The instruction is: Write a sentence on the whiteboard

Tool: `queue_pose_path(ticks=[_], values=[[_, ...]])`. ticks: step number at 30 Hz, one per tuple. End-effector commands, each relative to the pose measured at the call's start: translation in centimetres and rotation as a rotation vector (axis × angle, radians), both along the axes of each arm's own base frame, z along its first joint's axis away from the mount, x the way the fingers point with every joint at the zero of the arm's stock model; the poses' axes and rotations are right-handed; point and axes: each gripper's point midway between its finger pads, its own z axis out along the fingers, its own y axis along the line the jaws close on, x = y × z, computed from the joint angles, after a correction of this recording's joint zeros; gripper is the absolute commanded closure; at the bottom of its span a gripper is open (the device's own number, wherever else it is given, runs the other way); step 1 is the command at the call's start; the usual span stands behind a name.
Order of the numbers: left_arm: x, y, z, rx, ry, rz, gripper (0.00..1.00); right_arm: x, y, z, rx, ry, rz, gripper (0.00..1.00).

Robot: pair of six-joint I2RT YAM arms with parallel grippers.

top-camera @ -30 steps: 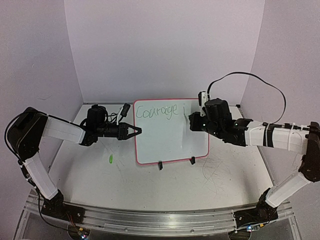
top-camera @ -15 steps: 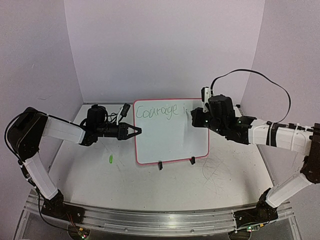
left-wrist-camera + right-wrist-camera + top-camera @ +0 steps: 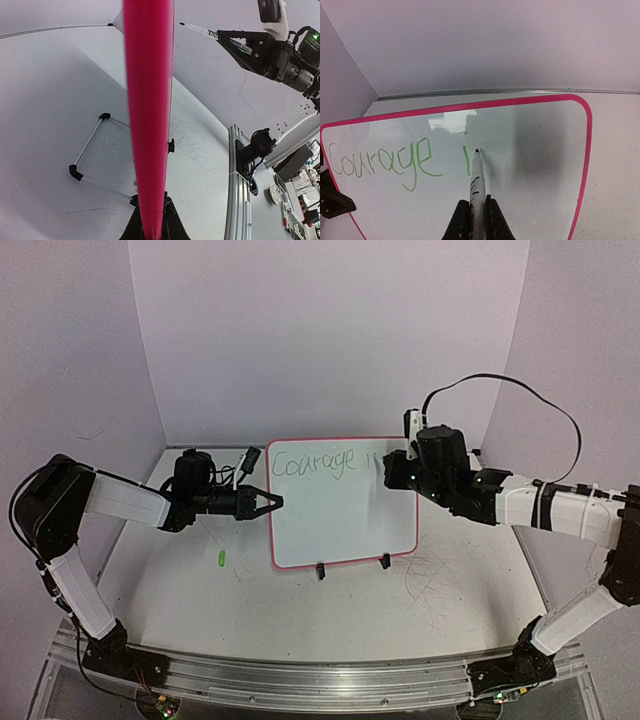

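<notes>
Two grippers, one board, one pen: my stock at this moment.

1. Left gripper [image 3: 274, 502]: pinching the left edge of the whiteboard [image 3: 340, 525]. In my left wrist view the pink rim runs straight up from between my fingers [image 3: 170, 222].
2. Right gripper [image 3: 476, 214]: pressed together on a marker [image 3: 475, 177], which points up and away from my wrist. Its dark tip sits at the board face, just right of the last green stroke.
3. Whiteboard: mid-table, toward the back wall, between my two arms. It stands propped on two black feet [image 3: 320, 571] at its near edge, with its face toward my bases.
4. Sentence [image 3: 385, 162]: one green line along the top of the board. It reads "Courage", then a gap and a single upright stroke. The board below that line is bare.
5. Green object [image 3: 220, 558]: small, lying on the table [image 3: 300, 625], near the board's lower left corner and apart from it. I cannot tell what it is.
6. Scribbles [image 3: 430, 585]: grey scratches on the tabletop, right of the feet.
</notes>
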Motion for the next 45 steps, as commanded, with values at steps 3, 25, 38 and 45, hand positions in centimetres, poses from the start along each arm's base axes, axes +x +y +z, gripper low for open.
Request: queue_pose_path(ticks=[3,25,38,45], values=[[3.9,2.6,-3.2,0.130,0.018,0.209,1.00,1.2,0.5,2.1,0.031,-0.056,-0.011,1.00],[3.9,2.5,-3.2,0.128,0.020,0.210,1.00,1.3,0.0,0.6,-0.008,-0.041,-0.031,1.00],[3.9,2.4,-3.1,0.124,0.023,0.204,1.00,-0.1,-0.3,-1.7,0.000,0.028,-0.008,1.00],[3.9,2.4,-3.3,0.126,0.027,0.203,1.00,-1.1,-0.4,-2.6,0.009,0.058,-0.001,1.00]])
